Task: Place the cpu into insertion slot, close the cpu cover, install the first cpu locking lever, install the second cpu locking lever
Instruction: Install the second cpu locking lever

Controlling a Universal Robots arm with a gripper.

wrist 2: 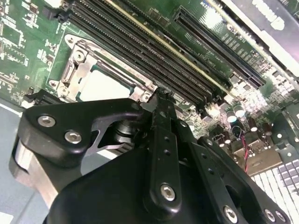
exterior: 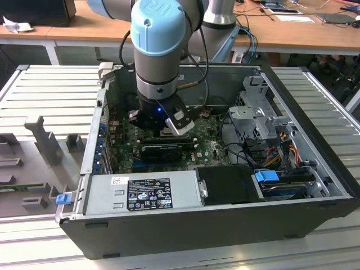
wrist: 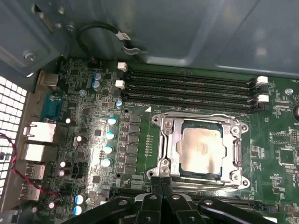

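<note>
Across the middle of the exterior view lies an open computer case (exterior: pixel 315 211) on a ribbed grey surface (exterior: pixel 50 90), with the robot arm (exterior: pixel 160 45) reaching down into its upper-left part over the green motherboard (exterior: pixel 208 149). A power supply (exterior: pixel 140 194) fills the case's lower left, and a drive cage (exterior: pixel 259 109) with loose cables sits at the right. In the first wrist view, long black memory slots (wrist: pixel 187 88) run just above the insertion slot (wrist: pixel 201 149), where the cpu (wrist: pixel 201 149) already lies flat, framed by the cpu cover (wrist: pixel 236 154) lowered around it. The gripper (wrist: pixel 161 183) hangs at the socket's lower-left edge, its fingers (wrist: pixel 155 186) pressed together on nothing; a row of capacitors (wrist: pixel 110 142) stands to the left.
</note>
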